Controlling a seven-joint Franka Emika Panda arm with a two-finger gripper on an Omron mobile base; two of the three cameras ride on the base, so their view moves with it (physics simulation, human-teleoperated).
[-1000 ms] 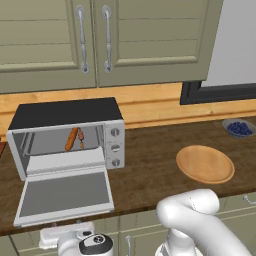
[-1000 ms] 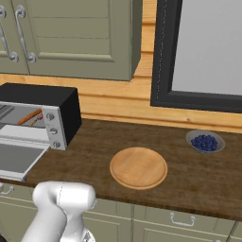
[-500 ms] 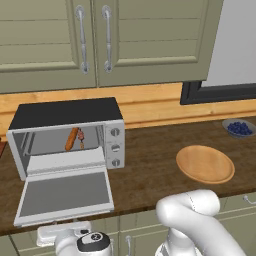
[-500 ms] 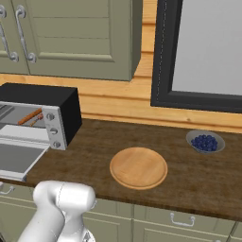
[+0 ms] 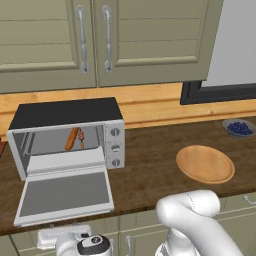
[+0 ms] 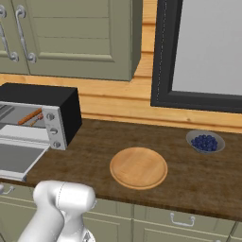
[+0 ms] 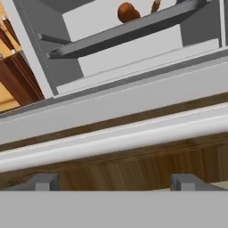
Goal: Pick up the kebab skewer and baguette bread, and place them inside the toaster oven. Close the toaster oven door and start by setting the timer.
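The silver toaster oven (image 5: pixel 65 115) (image 6: pixel 47 94) stands on the counter at the left. Its door (image 5: pixel 65 192) (image 6: pixel 16 158) lies folded down flat toward me. Inside, the orange-brown baguette bread (image 5: pixel 71 139) (image 6: pixel 29 116) (image 7: pixel 128 12) lies on the rack. The thin kebab skewer (image 5: pixel 81 137) (image 7: pixel 155 5) lies just to its right. My gripper (image 7: pixel 112 182) is open and holds nothing. It hangs low in front of the counter edge, under the door's silver bar handle (image 7: pixel 116 136), with the bar ahead of and above its fingertips.
A round wooden plate (image 5: pixel 205 164) (image 6: pixel 138 168) lies on the counter right of the oven. A small bowl of blueberries (image 5: pixel 239 128) (image 6: pixel 204 142) sits farther right by the wall. Green wall cabinets (image 5: pixel 95 40) hang above the oven, and drawers run below the counter.
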